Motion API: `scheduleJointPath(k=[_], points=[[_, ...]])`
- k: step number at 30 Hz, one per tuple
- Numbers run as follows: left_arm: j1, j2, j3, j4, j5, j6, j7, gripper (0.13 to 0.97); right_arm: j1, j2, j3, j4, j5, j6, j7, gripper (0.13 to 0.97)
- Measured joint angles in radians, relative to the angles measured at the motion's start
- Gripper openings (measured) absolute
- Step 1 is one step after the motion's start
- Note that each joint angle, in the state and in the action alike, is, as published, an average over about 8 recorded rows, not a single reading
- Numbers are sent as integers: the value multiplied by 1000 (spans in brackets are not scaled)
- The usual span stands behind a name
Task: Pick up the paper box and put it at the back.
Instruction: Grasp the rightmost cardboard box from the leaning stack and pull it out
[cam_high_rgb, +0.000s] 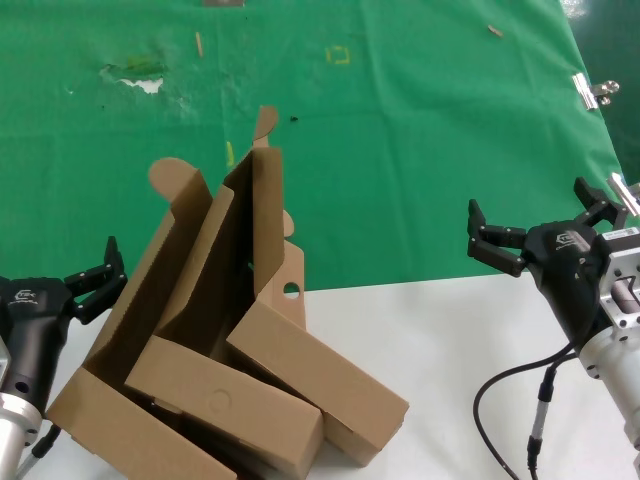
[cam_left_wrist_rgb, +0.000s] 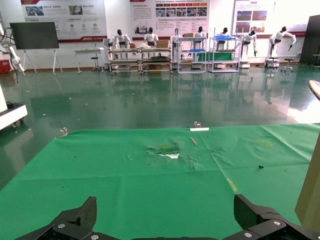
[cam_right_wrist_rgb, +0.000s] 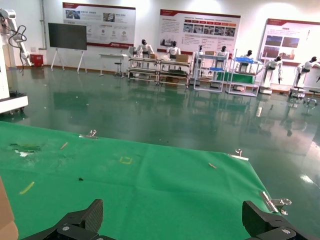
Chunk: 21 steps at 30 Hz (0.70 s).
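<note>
The paper box (cam_high_rgb: 325, 385) is a shallow brown mailer lying tilted on the white table (cam_high_rgb: 450, 330), leaning against a larger brown box (cam_high_rgb: 215, 400). Its lid (cam_high_rgb: 266, 225) stands up over the green sheet's front edge, and a side flap shows a small round hole (cam_high_rgb: 291, 290). The green sheet (cam_high_rgb: 420, 130) covers the back. My left gripper (cam_high_rgb: 95, 280) is open and empty, left of the boxes; it also shows in the left wrist view (cam_left_wrist_rgb: 165, 215). My right gripper (cam_high_rgb: 535, 215) is open and empty, well right of the boxes; it also shows in the right wrist view (cam_right_wrist_rgb: 172, 215).
The larger box has a faint circle on its front wall and rounded tab flaps (cam_high_rgb: 170, 175). A yellow square mark (cam_high_rgb: 338, 55) and tape bits lie on the sheet. A metal clip (cam_high_rgb: 595, 90) holds its right edge. A cardboard edge (cam_left_wrist_rgb: 310, 190) shows beside the left gripper.
</note>
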Motion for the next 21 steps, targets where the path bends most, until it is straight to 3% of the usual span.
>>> scheduleJointPath(k=[21], points=[[0, 0, 0, 0, 0, 0, 0, 966, 0, 0, 0, 0, 0, 0, 0, 965]])
